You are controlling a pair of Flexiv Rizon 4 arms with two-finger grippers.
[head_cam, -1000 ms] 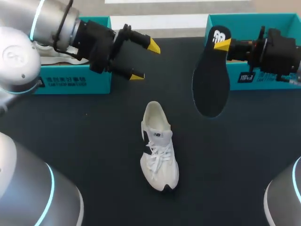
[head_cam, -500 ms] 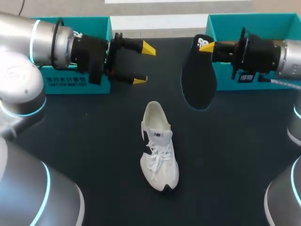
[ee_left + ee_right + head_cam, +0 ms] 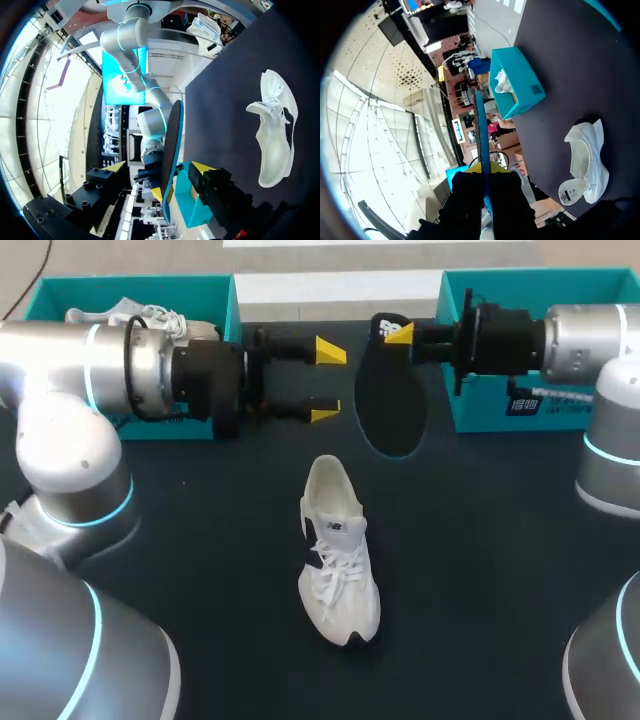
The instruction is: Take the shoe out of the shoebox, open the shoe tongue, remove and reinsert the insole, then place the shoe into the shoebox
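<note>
The insole (image 3: pixel 390 405) hangs in the air beyond the shoe and a little to its right. The right tool (image 3: pixel 400 335) pinches it at its narrow end, fingers clenched on both faces. It looks thin, light and floppy, so I judge it will bend and swing when carried by one end. A second hold near the free, wider end would steady it for feeding back in.

The left tool (image 3: pixel 328 382) sits level with the insole, beyond the shoe and to its left, fingers spread wide and gripping nothing. In the left wrist view the insole stands edge-on between the two tips, and I cannot tell whether either tip touches it.

The shoe (image 3: pixel 338 550) lies on the dark surface (image 3: pixel 200 540). It looks soft-sided and light, likely to slide if pushed, and the heel collar seems the firmest place to hold. How far its tongue is open is hard to make out.

One shoebox (image 3: pixel 530 280), beyond the shoe to the right, is partly covered by the arm. A second shoebox (image 3: pixel 130 285), beyond it to the left, holds another shoe (image 3: pixel 130 312), mostly hidden.
</note>
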